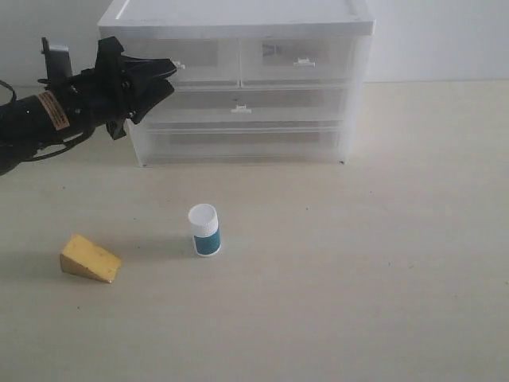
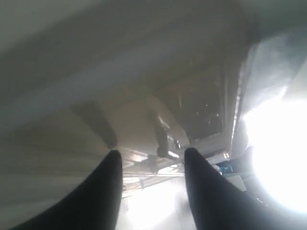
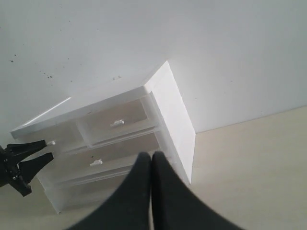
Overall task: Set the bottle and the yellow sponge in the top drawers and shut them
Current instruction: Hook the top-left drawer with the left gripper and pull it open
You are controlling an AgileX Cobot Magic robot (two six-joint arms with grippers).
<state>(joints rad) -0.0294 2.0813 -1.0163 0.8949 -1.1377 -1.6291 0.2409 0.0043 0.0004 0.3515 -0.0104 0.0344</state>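
Hovering at the left top drawer (image 1: 203,57), frame upper left, the left gripper (image 1: 169,76) stands open, empty; the right gripper (image 3: 151,160) is fully closed, empty.

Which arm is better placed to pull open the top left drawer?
Left. The left gripper, open, sits right by the top left drawer, at its handle. The right gripper is shut, back from the drawer unit and outside the exterior view.

Translucent plastic top drawers (image 1: 238,60), matt foam yellow sponge (image 1: 90,259), smooth plastic bottle (image 1: 205,230).
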